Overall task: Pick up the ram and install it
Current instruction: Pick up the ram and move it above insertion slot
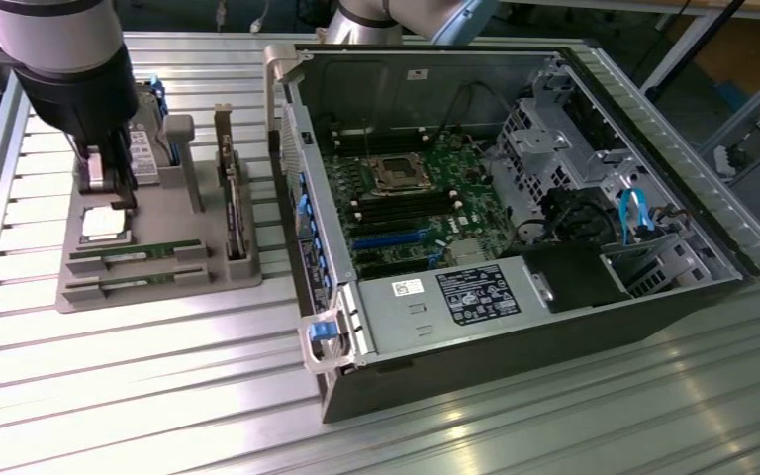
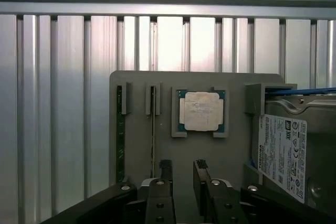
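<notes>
Over on the exterior view's left, the grey plastic parts tray (image 1: 235, 275) sits on the ribbed aluminium table (image 1: 116, 376). The robot's black two-finger gripper (image 1: 110, 193) hangs above the tray's far half with nothing in it, fingers (image 2: 165, 174) spread apart. What matters here is the sideways offset. The ram (image 1: 136, 254), a long thin green circuit-board stick, stands on edge in a slot toward the tray's near edge. A second green stick (image 1: 130, 282) sits in the next slot, further out. Both run lengthwise along the exterior view's left-right, and nothing is touching either one. From the wrist view, the gap between the fingers sits over bare tray, between the ram's slot and the small square silver processor (image 2: 201, 111). So the ram is just beside the gap, on the side away from the processor and the silver hard drive with the white label (image 2: 283, 150). Decent news imo: the fingers face each other across the stick's thin side, so its long axis lines up with the jaws. The mismatch looks sideways, not in angle. The big open black computer case (image 1: 513, 327) with its green motherboard (image 1: 407, 198) is well apart, toward the exterior view's right
</notes>
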Controlling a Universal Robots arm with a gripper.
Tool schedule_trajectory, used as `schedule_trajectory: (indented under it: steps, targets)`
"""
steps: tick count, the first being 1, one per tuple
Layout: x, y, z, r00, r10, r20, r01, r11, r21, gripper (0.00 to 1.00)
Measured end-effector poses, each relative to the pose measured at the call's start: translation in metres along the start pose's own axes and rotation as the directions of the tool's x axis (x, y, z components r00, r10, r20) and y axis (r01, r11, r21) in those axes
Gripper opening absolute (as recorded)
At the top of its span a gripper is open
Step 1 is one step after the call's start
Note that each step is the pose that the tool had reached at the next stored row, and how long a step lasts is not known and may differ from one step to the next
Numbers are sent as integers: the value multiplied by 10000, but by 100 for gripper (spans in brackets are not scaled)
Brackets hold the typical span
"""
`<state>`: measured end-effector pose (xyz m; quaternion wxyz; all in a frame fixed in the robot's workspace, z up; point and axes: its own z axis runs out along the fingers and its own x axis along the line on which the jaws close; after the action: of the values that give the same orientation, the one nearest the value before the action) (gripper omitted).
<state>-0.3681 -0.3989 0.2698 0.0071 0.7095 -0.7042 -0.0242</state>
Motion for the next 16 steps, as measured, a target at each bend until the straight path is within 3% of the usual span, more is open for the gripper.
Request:
schedule_trajectory:
  steps: [5, 16]
  targets:
    - [3, 1, 11, 10000, 3, 0, -3, 10000, 0, 30]
    - [206, 3, 6, 10000, 0, 0, 0, 10000, 0, 30]
